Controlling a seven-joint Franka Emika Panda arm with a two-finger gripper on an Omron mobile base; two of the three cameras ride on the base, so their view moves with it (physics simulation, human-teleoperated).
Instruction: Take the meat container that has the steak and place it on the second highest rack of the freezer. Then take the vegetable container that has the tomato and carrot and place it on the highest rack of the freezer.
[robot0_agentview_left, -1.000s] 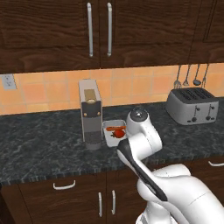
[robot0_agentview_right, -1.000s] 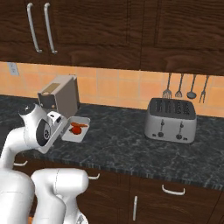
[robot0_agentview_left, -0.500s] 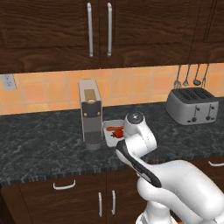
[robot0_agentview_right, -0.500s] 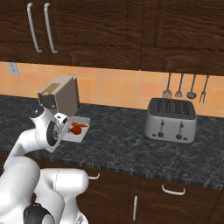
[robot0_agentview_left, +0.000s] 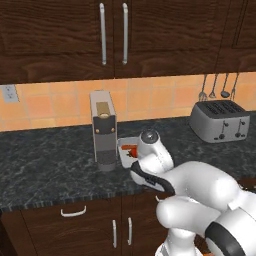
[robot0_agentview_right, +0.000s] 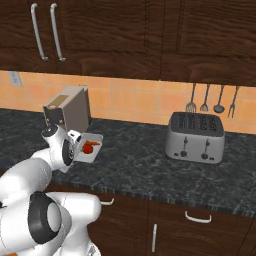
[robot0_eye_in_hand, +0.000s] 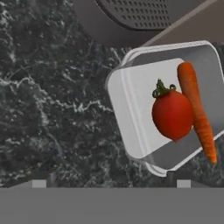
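Tomato (robot0_eye_in_hand: 173, 114) and carrot (robot0_eye_in_hand: 197, 109) lie side by side, touching, in a shallow white tub (robot0_eye_in_hand: 131, 118) on the dark speckled counter (robot0_eye_in_hand: 48, 109). The tub sits just beside the base of a grey coffee machine (robot0_agentview_left: 104, 131). The gripper (robot0_eye_in_hand: 111, 183) hangs above the tub's near edge, its fingers spread wide with nothing between them. From the right base view, the tub (robot0_agentview_right: 91, 148) shows beside the arm's wrist, and a silver toaster (robot0_agentview_right: 195, 136) stands well apart along the counter.
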